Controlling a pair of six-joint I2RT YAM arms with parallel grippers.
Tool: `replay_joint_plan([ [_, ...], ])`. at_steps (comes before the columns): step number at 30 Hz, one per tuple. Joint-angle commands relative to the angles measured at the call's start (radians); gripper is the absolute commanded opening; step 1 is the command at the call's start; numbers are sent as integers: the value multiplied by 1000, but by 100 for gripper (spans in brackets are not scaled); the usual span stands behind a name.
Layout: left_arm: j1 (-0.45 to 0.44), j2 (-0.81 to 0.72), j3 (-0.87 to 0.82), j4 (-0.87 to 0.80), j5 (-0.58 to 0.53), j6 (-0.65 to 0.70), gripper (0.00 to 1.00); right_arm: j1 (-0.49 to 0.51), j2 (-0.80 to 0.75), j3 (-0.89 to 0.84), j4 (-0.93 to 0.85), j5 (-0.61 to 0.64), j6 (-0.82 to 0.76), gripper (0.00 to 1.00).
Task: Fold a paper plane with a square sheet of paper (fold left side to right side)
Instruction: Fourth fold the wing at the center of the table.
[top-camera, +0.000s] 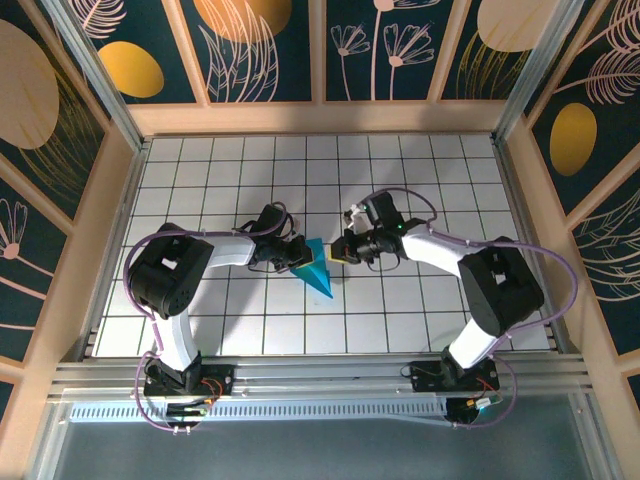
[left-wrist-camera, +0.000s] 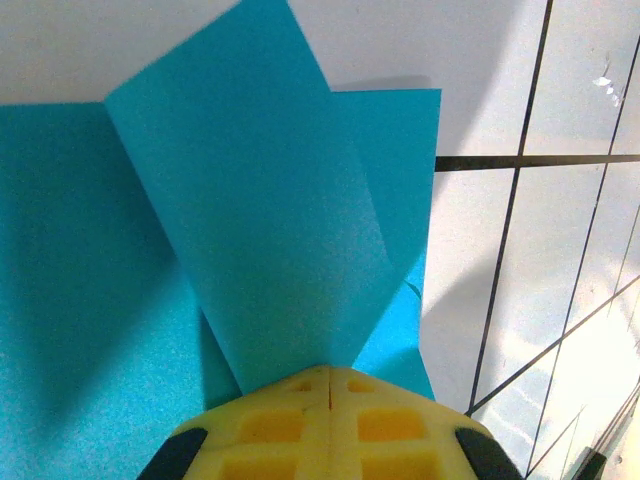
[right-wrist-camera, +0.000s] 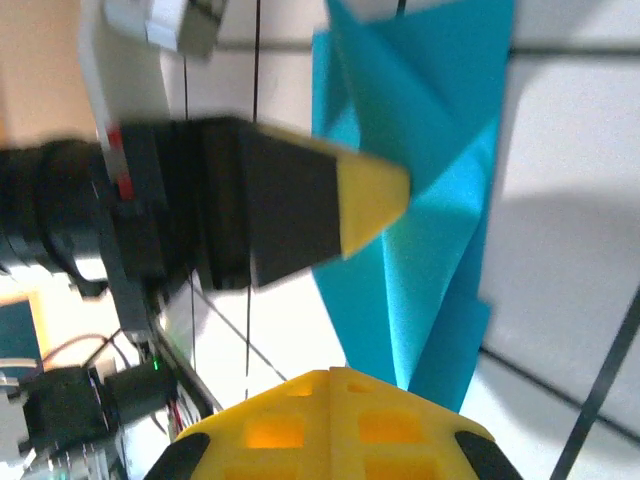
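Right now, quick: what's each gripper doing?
Left gripper: closed on the paper flap.
Right gripper: closed; grip on paper cannot be told.

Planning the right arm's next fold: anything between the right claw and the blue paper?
Nothing visible. The right claw sits at the paper plane's edge, pads together. The left claw pinches a flap from the opposite side, not between them.

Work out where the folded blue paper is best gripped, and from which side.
Pinch the raised flap of the paper at its narrow lower end, coming in from the left arm's side, as the left gripper does. That flap stands up off the table, so fingers can close on both faces; the layers lying flat probably offer no free edge.
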Motion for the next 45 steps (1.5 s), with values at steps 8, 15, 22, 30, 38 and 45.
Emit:
replay_joint_plan([
  [8,1,49,-26,-103,-96,6,0,91,25,-113,81,-124,62,0],
  [15,0,50,-21,-104,-95,4,0,106,56,-126,107,-117,72,0],
  [22,1,51,-17,-109,-95,5,0,118,89,-136,101,-92,68,0],
  [30,0,52,-19,-109,-97,7,0,132,117,-156,116,-76,72,0],
  [38,1,51,-20,-110,-97,7,0,134,119,-165,113,-46,70,0],
  [45,-1,49,-22,-111,-98,7,0,135,125,-167,104,-35,63,0],
])
